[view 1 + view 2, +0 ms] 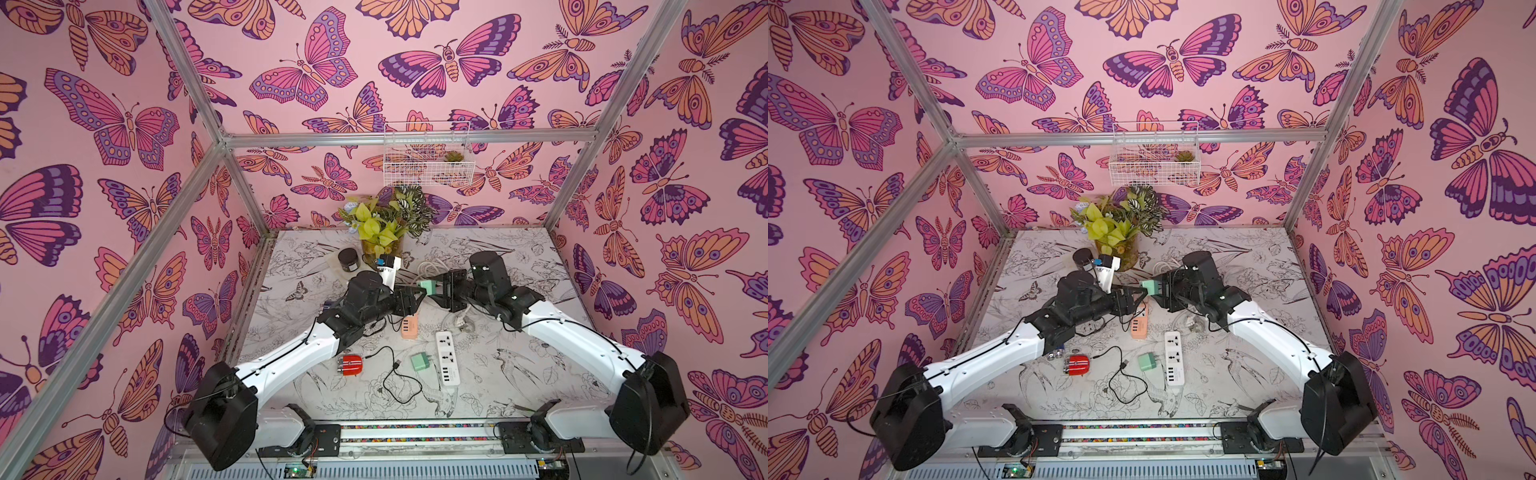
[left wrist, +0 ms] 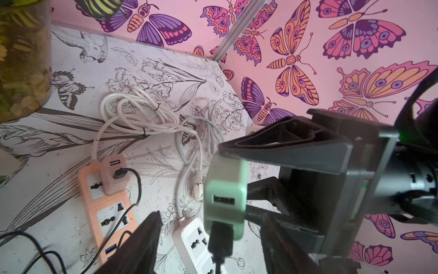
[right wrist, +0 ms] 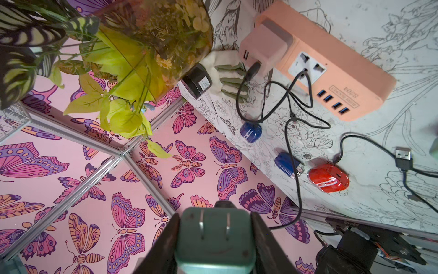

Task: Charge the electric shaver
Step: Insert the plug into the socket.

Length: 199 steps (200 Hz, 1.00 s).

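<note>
Two robot arms meet above the middle of a worktop (image 1: 519, 374) printed with black line drawings of flowers and birds. The right pincer (image 1: 433, 287) pinches a boxy, matt green adapter (image 2: 225, 189) in the air, its long axis level. The right wrist view shows two metal prongs on the face toward that arm. The left wrist view shows the opposite face, with two USB slots and a black USB plug (image 2: 220, 239) seated in one. The left pincer (image 1: 419, 294) is spread, its dark fingers either side of that plug without touching it.

We see the red shaver (image 1: 350, 365), a glossy rounded oval with white stripes, lying flat left of centre, nearer the arm bases. Its long axis runs left to right. Its thin black cable leaves the end toward the white power strip (image 1: 446, 361) and finishes in a loose USB connector (image 1: 398, 365). Only the right wrist view clearly shows a glossy blue shaver (image 3: 250, 132) and its blue twin (image 3: 286, 163). We cannot tell which shaver the seated plug's cable serves.
</note>
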Each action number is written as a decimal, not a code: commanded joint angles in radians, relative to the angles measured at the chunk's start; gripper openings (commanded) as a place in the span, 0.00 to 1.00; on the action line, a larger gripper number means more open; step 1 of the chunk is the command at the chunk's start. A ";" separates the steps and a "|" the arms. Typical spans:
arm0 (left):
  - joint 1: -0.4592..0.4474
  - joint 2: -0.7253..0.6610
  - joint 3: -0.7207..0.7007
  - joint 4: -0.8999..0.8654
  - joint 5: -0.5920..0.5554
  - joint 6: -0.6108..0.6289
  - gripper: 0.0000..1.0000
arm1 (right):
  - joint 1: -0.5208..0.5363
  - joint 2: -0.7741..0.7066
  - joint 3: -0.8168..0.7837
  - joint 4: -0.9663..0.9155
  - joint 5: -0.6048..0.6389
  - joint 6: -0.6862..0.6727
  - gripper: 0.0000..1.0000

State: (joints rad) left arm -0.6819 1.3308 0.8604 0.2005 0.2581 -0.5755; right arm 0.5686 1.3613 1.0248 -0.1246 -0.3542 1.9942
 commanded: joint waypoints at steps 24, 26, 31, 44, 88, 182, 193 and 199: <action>-0.006 0.047 0.022 0.071 0.009 0.022 0.58 | -0.007 -0.023 -0.014 0.038 -0.028 0.050 0.00; -0.006 0.049 0.022 0.074 0.009 0.021 0.57 | -0.008 -0.024 -0.013 0.038 -0.028 0.050 0.00; -0.006 0.052 0.022 0.083 0.007 0.015 0.55 | -0.007 -0.023 -0.012 0.039 -0.032 0.051 0.00; -0.007 0.059 0.027 0.097 0.010 0.001 0.49 | -0.008 -0.023 -0.015 0.041 -0.038 0.055 0.00; -0.006 0.074 0.040 0.130 0.039 -0.043 0.33 | -0.007 -0.024 -0.037 0.078 -0.038 0.080 0.00; -0.008 0.052 0.051 0.089 0.026 -0.121 0.00 | -0.013 -0.065 -0.018 -0.073 0.014 -0.016 0.44; -0.008 0.045 0.077 0.017 0.026 -0.130 0.00 | -0.026 -0.088 -0.005 -0.169 0.038 -0.084 0.55; -0.010 0.041 0.095 -0.031 0.027 -0.136 0.00 | -0.036 -0.103 0.002 -0.228 0.053 -0.132 0.58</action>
State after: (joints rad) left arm -0.6979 1.3975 0.8913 0.2760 0.3065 -0.6590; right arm 0.5564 1.3273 0.9901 -0.1303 -0.3538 2.0247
